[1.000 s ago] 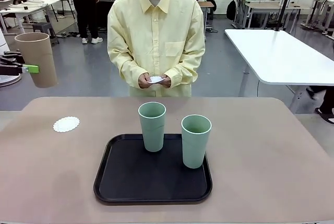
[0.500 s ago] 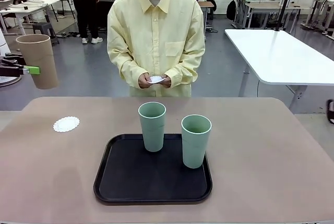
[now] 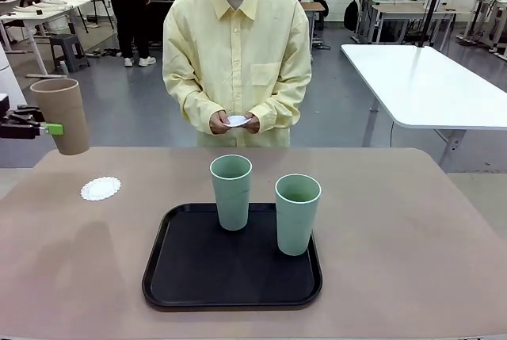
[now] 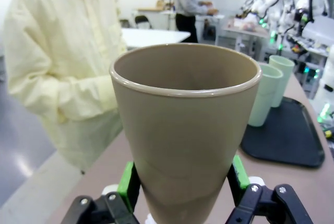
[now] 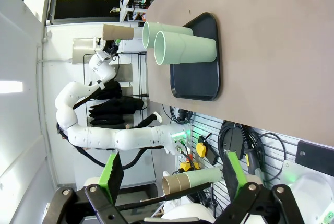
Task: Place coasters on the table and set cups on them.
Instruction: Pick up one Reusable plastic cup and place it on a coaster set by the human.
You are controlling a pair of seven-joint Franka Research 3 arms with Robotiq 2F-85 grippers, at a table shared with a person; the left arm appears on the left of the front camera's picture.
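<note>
Pinching the brown cup point(image 4: 185, 125) low down, your left gripper point(image 4: 182, 182) holds something light, stiff and probably slippery, so squeeze gently; your right gripper point(image 5: 172, 174) is spread wide.

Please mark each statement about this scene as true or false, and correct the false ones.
1. The left gripper holds the tan cup in the air, off the table. True.
2. The two green cups stand on coasters. False: both stand on the black tray.
3. One coaster lies on the table with no cup on it. True.
4. The right gripper is shut on a cup. False: its jaws are open and hold nothing.
5. The person's hands are empty. False: they hold a small white thing in front of the shirt.
</note>
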